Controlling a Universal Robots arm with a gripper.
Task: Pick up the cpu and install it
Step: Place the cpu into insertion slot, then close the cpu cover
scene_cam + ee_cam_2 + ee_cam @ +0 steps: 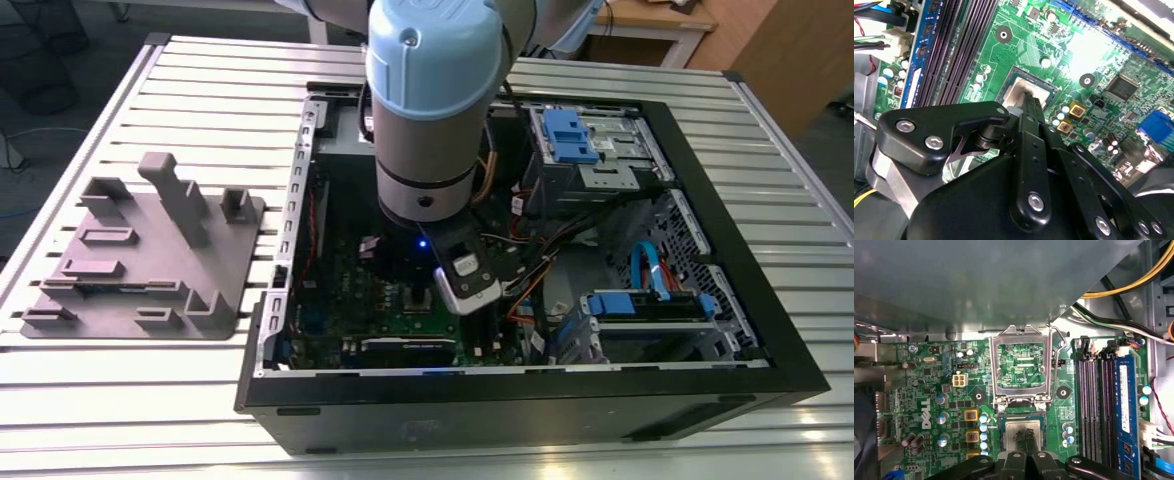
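- Cpu (1010, 434) lies flat in its socket on the board (929, 390). It looks square to the socket walls in both wrist views.
- Frame (1021, 333) is swung open and stands just beside the socket, off the cpu.
- Gripper (1024, 436) sits over the middle of the cpu's metal top. Its tips are drawn close together, well inside the chip's edges, and grip nothing. They look to be touching the top, but I cannot confirm contact.

Step in hand, as I judge it: seating the cpu.
- Any push should be light and straight down. A sideways drag could shift the chip on the contacts beneath.
- All 4 edges should sit level inside the socket walls. 1 raised corner would mean it is not home.
- Tips belong on the metal top only, away from the open frame and the thin lever wire beside it.
- The capacitors along the socket stand near the gripper's links, so there is little room to swing.

Arm pose:
- In the exterior view the arm (427, 100) drops almost vertically into the open case (534, 395).
- The wrist is low over the board, toward the exterior view's left side of the case.
- The 2 wrist cameras look down along the gripper at the socket.
- Tray (147, 250) rests on the table (134, 400) beside the case, on the exterior view's left.
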